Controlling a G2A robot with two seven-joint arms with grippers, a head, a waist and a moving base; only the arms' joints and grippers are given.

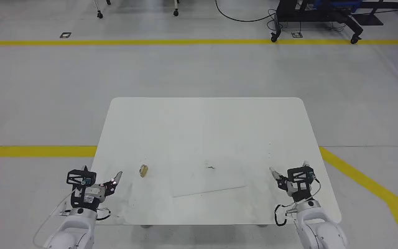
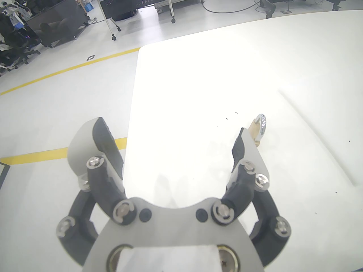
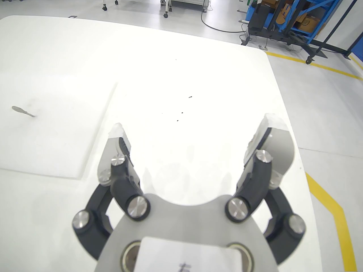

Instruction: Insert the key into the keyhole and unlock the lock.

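A small brass padlock [image 1: 143,170] with a silver shackle lies on the white table [image 1: 205,124], left of the middle near the front. In the left wrist view the padlock [image 2: 259,127] shows just beyond one fingertip. My left gripper [image 1: 99,182] [image 2: 170,131] hovers at the table's front left corner, open and holding nothing. A small metal key [image 1: 211,166] [image 3: 24,111] lies flat near the table's middle. My right gripper [image 1: 290,172] [image 3: 194,124] is over the front right part of the table, open and holding nothing, well to the right of the key.
A thin white mat [image 3: 56,131] lies under the key, its edge faintly visible [image 1: 208,190]. A few dark specks [image 3: 181,113] dot the table. Yellow floor lines [image 1: 43,150] and wheeled carts [image 1: 323,18] stand beyond the table.
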